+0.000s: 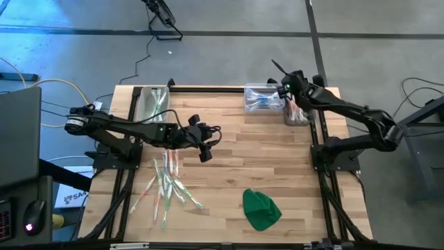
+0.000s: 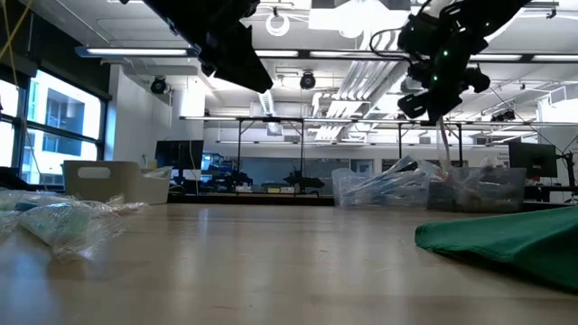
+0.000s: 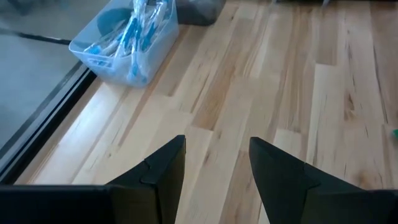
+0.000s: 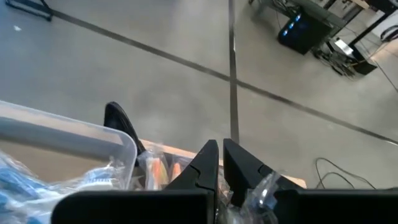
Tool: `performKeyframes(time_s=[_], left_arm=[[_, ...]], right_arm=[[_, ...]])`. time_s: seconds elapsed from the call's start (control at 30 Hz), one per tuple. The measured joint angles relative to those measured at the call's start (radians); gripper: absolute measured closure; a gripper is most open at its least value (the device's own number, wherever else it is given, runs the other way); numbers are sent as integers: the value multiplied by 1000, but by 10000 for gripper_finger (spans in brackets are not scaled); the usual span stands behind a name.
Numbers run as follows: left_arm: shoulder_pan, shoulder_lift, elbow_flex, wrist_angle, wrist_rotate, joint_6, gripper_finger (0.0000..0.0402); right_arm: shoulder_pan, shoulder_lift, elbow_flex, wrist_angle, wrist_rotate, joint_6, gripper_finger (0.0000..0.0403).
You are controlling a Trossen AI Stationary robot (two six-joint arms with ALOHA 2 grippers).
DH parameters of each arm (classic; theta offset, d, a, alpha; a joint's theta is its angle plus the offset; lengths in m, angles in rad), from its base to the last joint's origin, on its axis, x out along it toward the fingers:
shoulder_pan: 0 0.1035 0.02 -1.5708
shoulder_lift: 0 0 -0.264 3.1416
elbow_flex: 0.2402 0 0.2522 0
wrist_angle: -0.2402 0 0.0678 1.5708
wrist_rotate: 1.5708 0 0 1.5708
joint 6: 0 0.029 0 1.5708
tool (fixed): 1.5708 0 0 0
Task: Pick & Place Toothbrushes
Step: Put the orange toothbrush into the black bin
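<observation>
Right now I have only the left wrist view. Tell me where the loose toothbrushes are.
Observer: The loose toothbrushes lie in a scattered pile on the front left part of the table, nearer the front than the open left gripper.
Operator: Report the other arm.
Observer: The right gripper is shut and raised over the clear bins at the table's back right.
Operator: Name anything else lying on the table.
Observer: A green cloth lies near the front edge, to the right of the pile and apart from it.
</observation>
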Motion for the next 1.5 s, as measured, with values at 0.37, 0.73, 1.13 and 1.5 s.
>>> performKeyframes(time_s=[0.37,0.73,1.13,1.5], left_arm=[[0,0,0,0,0,27,229],[0,0,0,0,0,27,229],[0,0,0,0,0,27,229],[0,0,0,-1,0,27,229]], right_arm=[[-26,143,0,53,-46,-2,397],[-81,253,0,88,-96,-2,394],[-103,264,0,68,-136,17,349],[-73,263,0,-30,-79,-47,245]])
